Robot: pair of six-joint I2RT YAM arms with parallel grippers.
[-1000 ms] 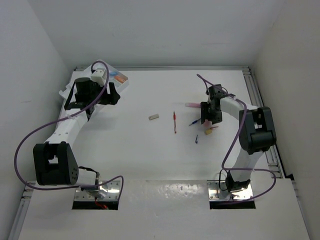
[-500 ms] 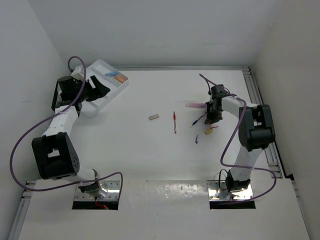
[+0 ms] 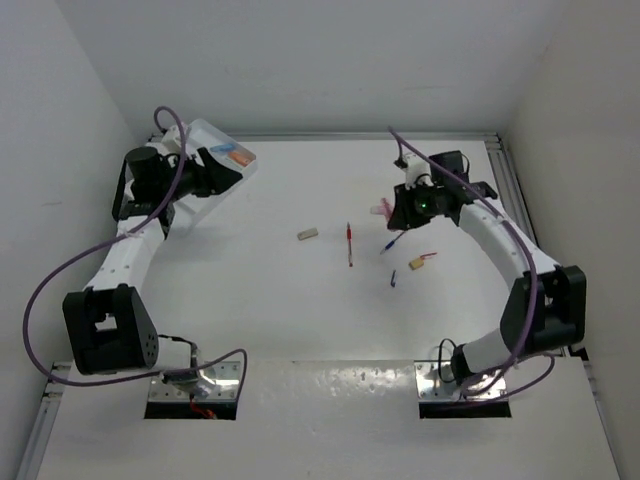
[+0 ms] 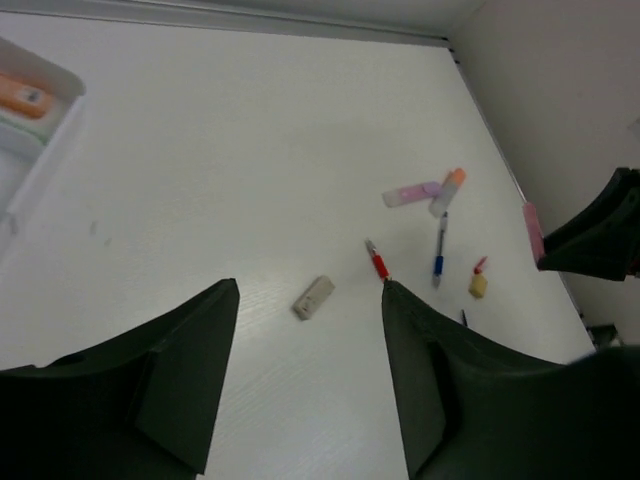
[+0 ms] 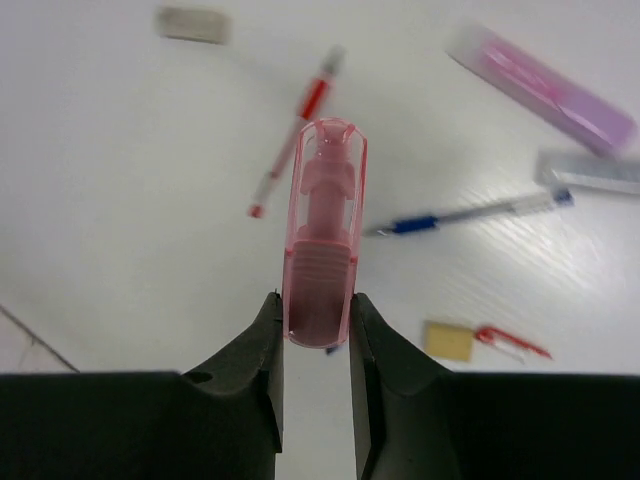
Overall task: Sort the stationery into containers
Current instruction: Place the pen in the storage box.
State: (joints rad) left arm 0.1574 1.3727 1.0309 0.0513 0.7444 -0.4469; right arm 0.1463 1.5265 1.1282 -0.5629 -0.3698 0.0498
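My right gripper (image 5: 317,315) is shut on a stubby pink marker (image 5: 322,240), held up off the table and pointing away from the jaws. Below it lie a red pen (image 5: 298,130), a blue pen (image 5: 470,212), a pink-purple marker (image 5: 540,85) and a beige eraser (image 5: 448,340). From above, the right gripper (image 3: 402,208) hangs over this cluster. My left gripper (image 4: 308,288) is open with nothing in it, beside the white tray (image 3: 215,140) at the far left. An orange marker (image 4: 25,95) lies in the tray (image 4: 45,140). Another eraser (image 3: 307,234) sits mid-table.
A tiny purple piece (image 3: 393,279) and a small red piece (image 3: 428,257) lie near the front of the cluster. An orange marker (image 4: 447,190) rests against the pink-purple one (image 4: 411,194). White walls close in the table on three sides.
The right gripper closed on the pink marker and lifted it, the arm stretching out toward the back. The left arm swung back beside the tray and its jaws narrowed a little.
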